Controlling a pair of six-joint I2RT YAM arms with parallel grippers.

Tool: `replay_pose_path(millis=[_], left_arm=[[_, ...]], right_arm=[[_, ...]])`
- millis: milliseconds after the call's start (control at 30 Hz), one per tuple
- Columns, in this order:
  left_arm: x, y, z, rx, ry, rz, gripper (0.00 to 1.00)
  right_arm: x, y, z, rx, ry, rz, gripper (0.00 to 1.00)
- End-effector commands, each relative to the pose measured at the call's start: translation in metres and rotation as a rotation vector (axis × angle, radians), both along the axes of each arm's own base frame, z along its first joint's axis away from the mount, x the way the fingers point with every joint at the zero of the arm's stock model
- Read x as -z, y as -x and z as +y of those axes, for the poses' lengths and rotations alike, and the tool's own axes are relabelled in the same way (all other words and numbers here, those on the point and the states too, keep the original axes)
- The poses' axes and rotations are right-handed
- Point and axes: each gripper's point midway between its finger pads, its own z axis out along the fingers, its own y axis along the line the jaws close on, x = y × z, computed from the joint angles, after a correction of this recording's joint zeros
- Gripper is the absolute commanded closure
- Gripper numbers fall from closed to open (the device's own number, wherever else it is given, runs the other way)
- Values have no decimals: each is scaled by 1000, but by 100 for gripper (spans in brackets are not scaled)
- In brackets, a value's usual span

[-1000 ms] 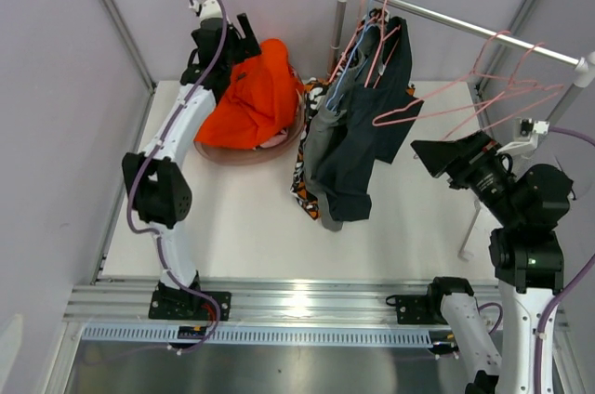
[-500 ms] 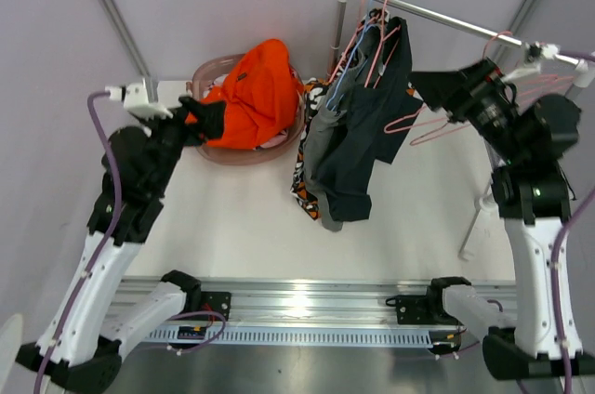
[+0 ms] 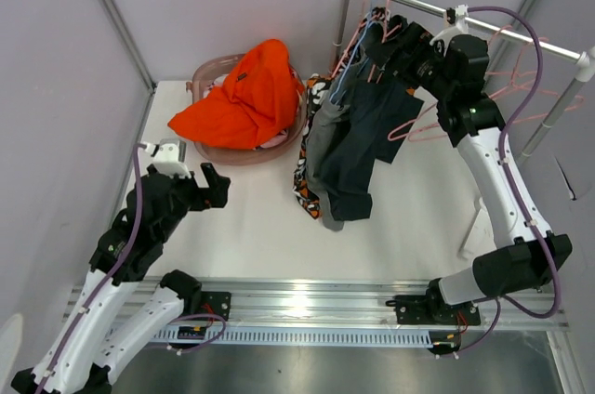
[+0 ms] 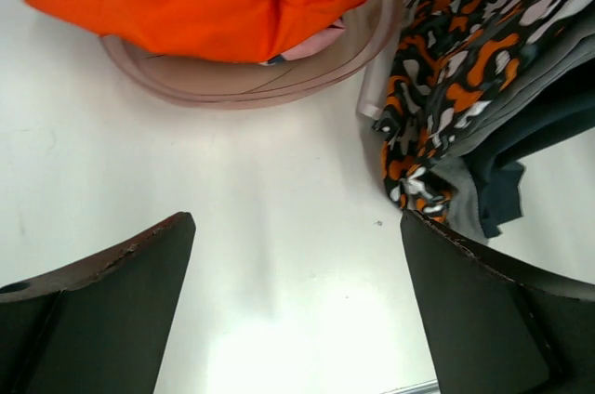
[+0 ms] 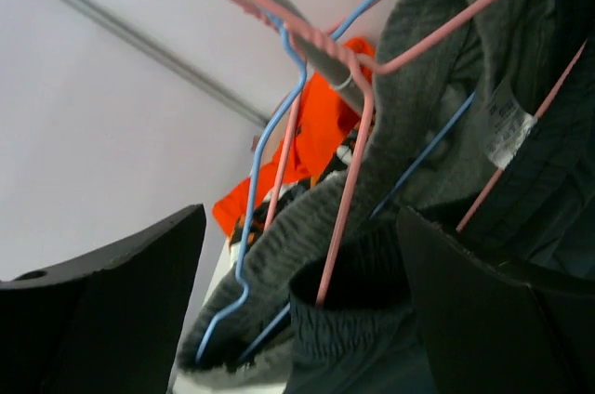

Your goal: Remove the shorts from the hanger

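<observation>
Three shorts hang from pink and blue hangers (image 5: 349,190) on the rail (image 3: 521,36): dark charcoal (image 3: 358,148), grey (image 3: 321,138) and blotch-patterned (image 3: 305,185). Orange shorts (image 3: 251,97) lie heaped in the round basket (image 3: 206,71). My right gripper (image 3: 395,50) is open, up at the hanger tops. In its wrist view the charcoal waistband (image 5: 363,338) and a pink hanger wire sit between its fingers, with the grey waistband (image 5: 307,227) just behind. My left gripper (image 3: 212,188) is open and empty, well above the bare table (image 4: 279,227), apart from the basket (image 4: 260,87).
Several empty pink hangers (image 3: 521,87) hang further right on the rail. The rail's post (image 3: 342,13) stands to the right of the basket. Grey walls close in at left and back. The blotch-patterned shorts' hem (image 4: 446,69) reaches the table beside the basket.
My left arm pulled back from the basket to the near left of the table. My right arm moved left along the rail to the hanging shorts.
</observation>
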Motion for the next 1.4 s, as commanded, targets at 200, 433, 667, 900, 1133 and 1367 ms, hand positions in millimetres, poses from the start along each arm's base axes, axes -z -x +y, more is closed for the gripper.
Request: replay_pose_path(millis=[200, 433, 667, 900, 1133, 1367], left_arm=[[9, 7, 13, -18, -49, -51, 1], [12, 7, 12, -16, -44, -58, 1], [14, 7, 12, -12, -44, -59, 1], [-1, 3, 4, 31, -50, -75, 1], [-83, 11, -75, 439, 125, -246, 1], [-122, 15, -169, 768, 183, -372, 1]], right_arm=[[-2, -29, 14, 52, 4, -52, 30], [8, -30, 23, 59, 16, -39, 53], [1, -20, 16, 87, 23, -48, 90], [-43, 5, 5, 105, 14, -140, 100], [-92, 44, -2, 106, -32, -237, 100], [-103, 86, 8, 83, -127, -229, 100]])
